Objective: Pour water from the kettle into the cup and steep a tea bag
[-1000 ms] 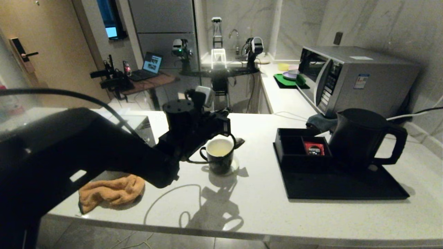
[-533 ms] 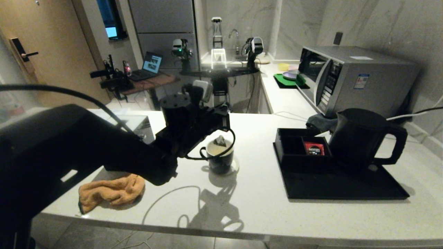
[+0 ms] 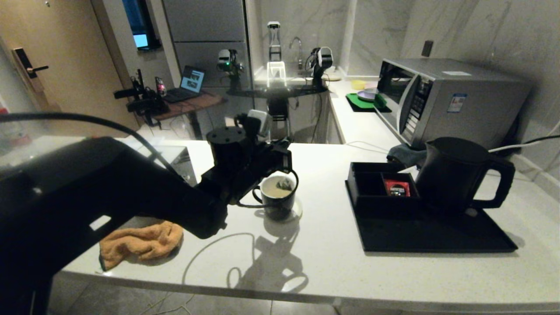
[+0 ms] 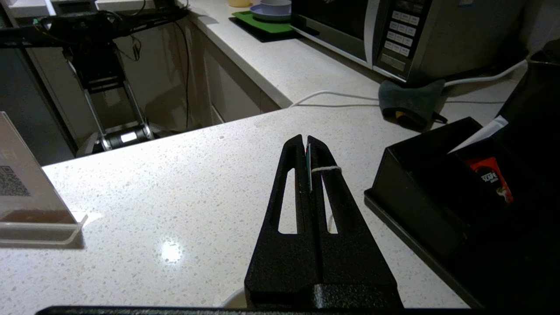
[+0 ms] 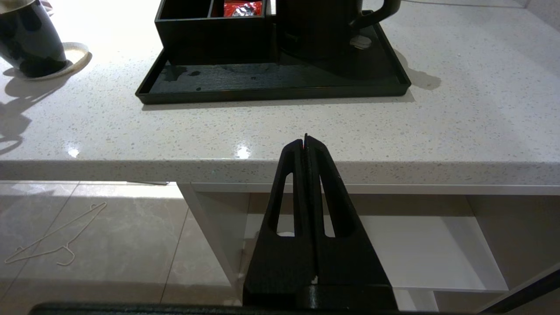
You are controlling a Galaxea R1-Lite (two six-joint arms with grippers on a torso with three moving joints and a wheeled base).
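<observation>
Beside cup [image 3: 278,197]: tray [image 3: 433,234], kettle [image 3: 455,175].

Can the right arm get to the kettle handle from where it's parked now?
Probably yes. The right gripper sits shut higher than the counter top, and the kettle stands on the tray with its handle turned right, nothing before it.

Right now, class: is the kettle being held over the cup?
No. The kettle stands on the black tray, apart from the cup, where the left gripper pinches the tea bag string.
</observation>
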